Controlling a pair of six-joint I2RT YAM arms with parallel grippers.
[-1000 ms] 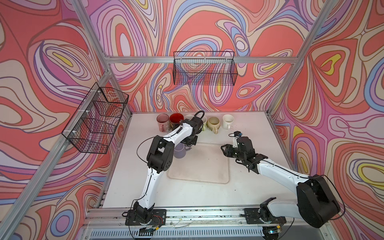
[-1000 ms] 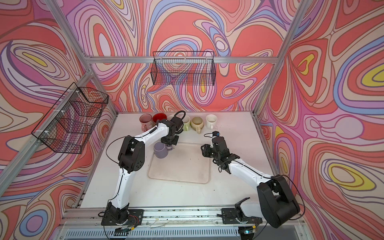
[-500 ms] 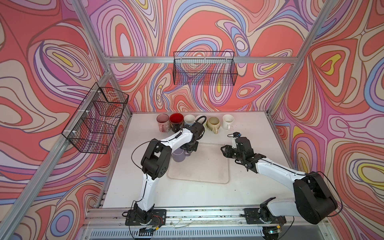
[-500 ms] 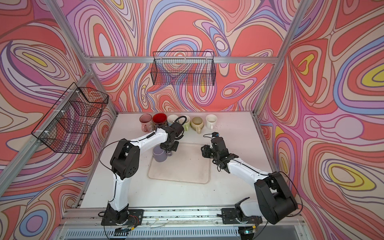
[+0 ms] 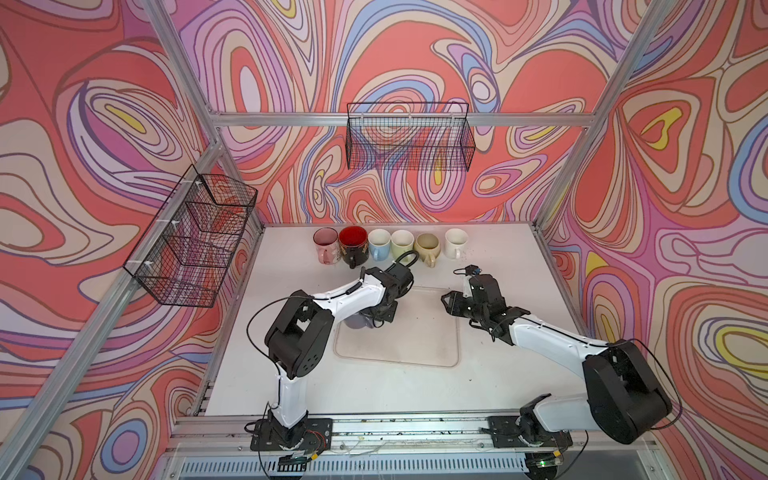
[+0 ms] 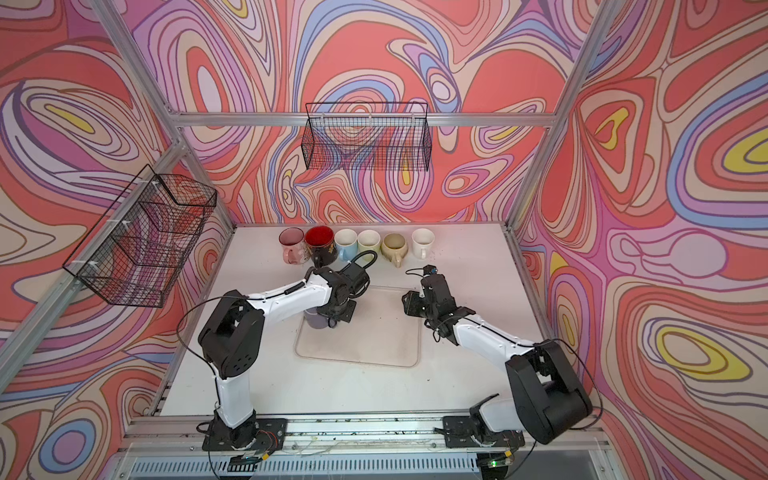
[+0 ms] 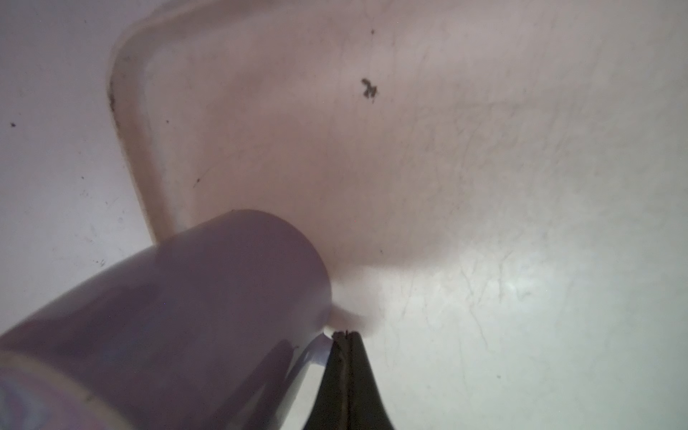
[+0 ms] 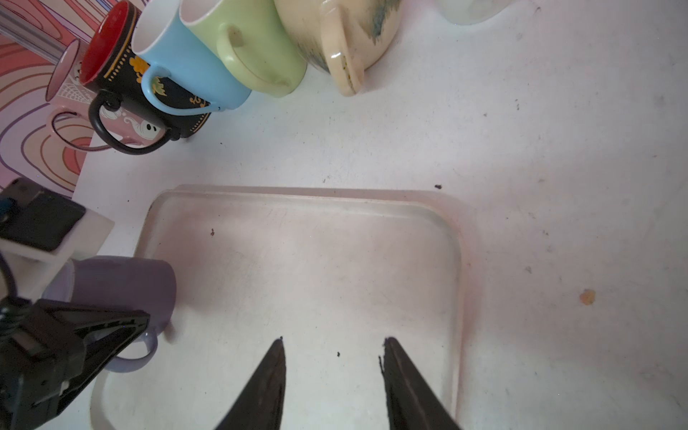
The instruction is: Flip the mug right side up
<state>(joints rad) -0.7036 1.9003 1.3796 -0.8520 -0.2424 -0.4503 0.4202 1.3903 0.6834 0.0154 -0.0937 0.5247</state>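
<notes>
— Where's the mug [image 7: 186, 316]?
— Tipped sideways at the tray [image 8: 298, 195] corner, its handle right against my left pincer [image 7: 346, 335], whose tips are pressed together.
— And your right pincer [image 8: 333, 342]?
— Tips apart above the tray, holding nothing.

Your left arm [image 5: 345, 297] reaches forward from its base, elbow raised. The forearm angles across toward the middle and the wrist is turned downward. Your left gripper [image 7: 344, 334] points down, and its two fingers [image 7: 361, 379] are pressed together with only a thin seam showing between them. Your right arm [image 5: 552, 338] extends forward and inward, forearm low and sloping toward the wrist. Your right gripper [image 8: 333, 339] stands partly parted, its fingertips [image 8: 275, 357] plainly apart.
</notes>
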